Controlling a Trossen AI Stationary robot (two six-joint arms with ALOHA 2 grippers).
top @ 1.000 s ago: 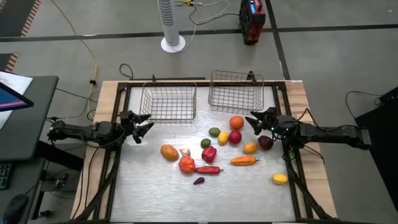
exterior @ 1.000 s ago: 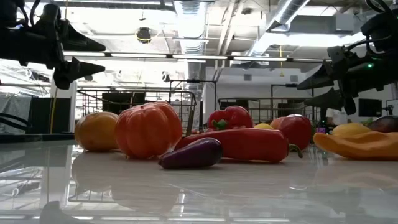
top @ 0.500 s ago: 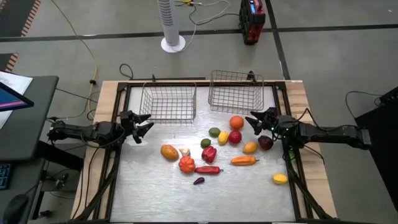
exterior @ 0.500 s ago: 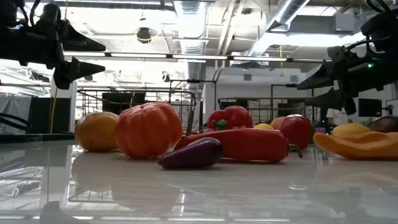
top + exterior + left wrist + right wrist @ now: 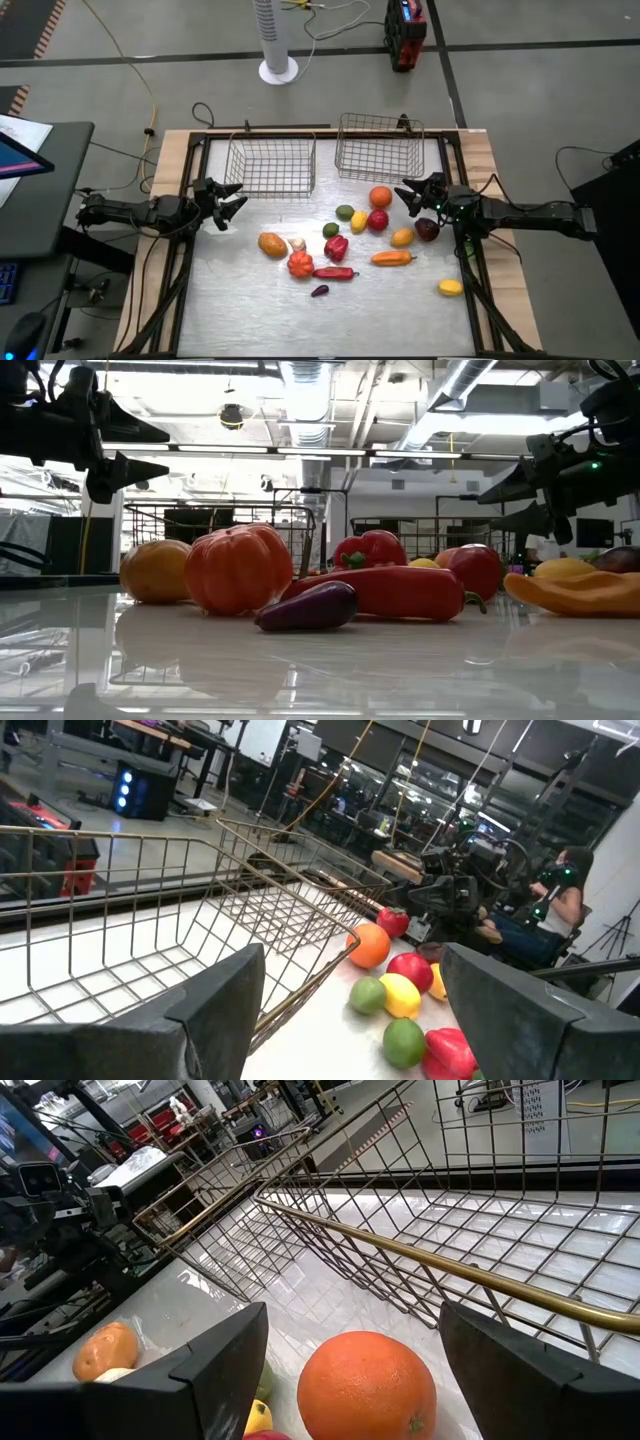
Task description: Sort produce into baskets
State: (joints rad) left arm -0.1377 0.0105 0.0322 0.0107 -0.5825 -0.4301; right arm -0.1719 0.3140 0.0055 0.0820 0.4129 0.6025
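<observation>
Produce (image 5: pixel 340 245): fifteen toy pieces counted on the table, near to far from the small purple eggplant (image 5: pixel 319 291) and a stray yellow lemon (image 5: pixel 450 287), through the central cluster, to the orange (image 5: pixel 380 197) just before two empty wire baskets (image 5: pixel 270 165). Likely light, rigid and slick; best gripped across the widest part. Left gripper (image 5: pixel 228 203) and right gripper (image 5: pixel 411 195) hover spread apart, holding nothing.

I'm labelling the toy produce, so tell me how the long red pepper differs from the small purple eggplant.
The long red pepper is red and much longer than the small purple eggplant, which is dark purple and stubby. In the high view the pepper lies among the other produce, touching the orange tomato; the eggplant lies apart. Both lie flat on the table.
</observation>
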